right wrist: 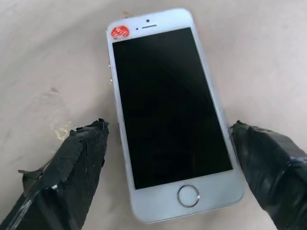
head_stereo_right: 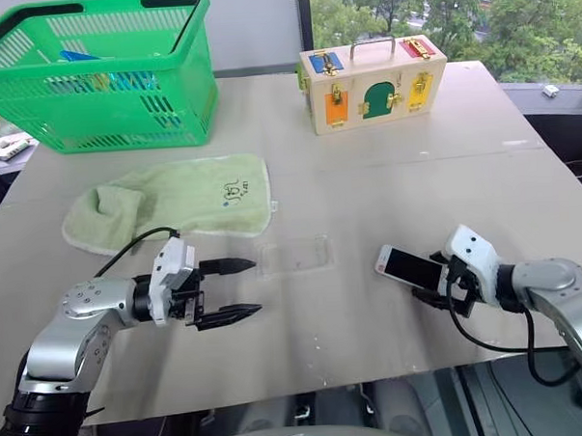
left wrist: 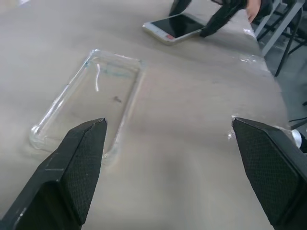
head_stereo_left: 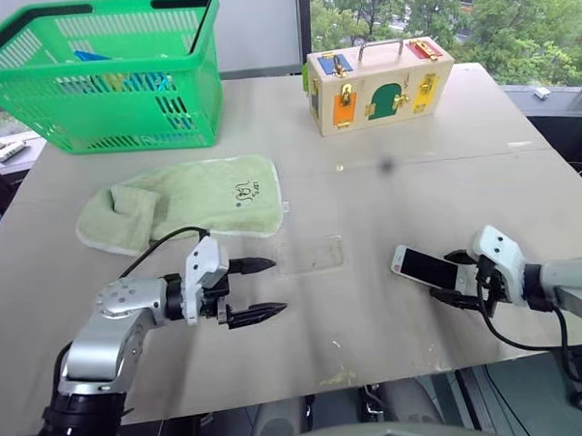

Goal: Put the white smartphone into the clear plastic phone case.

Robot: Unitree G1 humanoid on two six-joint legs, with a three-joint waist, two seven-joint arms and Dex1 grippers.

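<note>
Smartphone, head views: white smartphone (head_stereo_left: 424, 266) is lying screen up on the desk (head_stereo_left: 443, 163), toward the near right corner, angled, its far end sticking out past the right gripper.
Case, head views: clear plastic phone case (head_stereo_left: 310, 255) is lying flat near the middle of the desk's near half, between the two grippers, well apart from the phone, just off the near edge of the green towel.
Left gripper, head views: left gripper (head_stereo_left: 254, 290) is hovering by the near left side of the desk, fingers spread wide, tips pointing toward the case, holding nothing.
Right gripper, head views: right gripper (head_stereo_left: 456, 277) is sitting at the phone's near end, jaws spread, one finger on each side of the phone; contact is too small to tell.
Others, head views: green towel (head_stereo_left: 184, 201) is lying left of centre; green basket (head_stereo_left: 106, 72) is standing at the far left corner; wooden latch box (head_stereo_left: 379, 83) is standing at the far edge, right of centre.
Left wrist view: case is lying empty between the open fingers (left wrist: 72, 167), closer to one of them; phone is showing beyond it.
Right wrist view: phone, red sticker at its far end, home button at its near end, is lying between the spread fingers (right wrist: 76, 158), a gap showing on the left side only.
</note>
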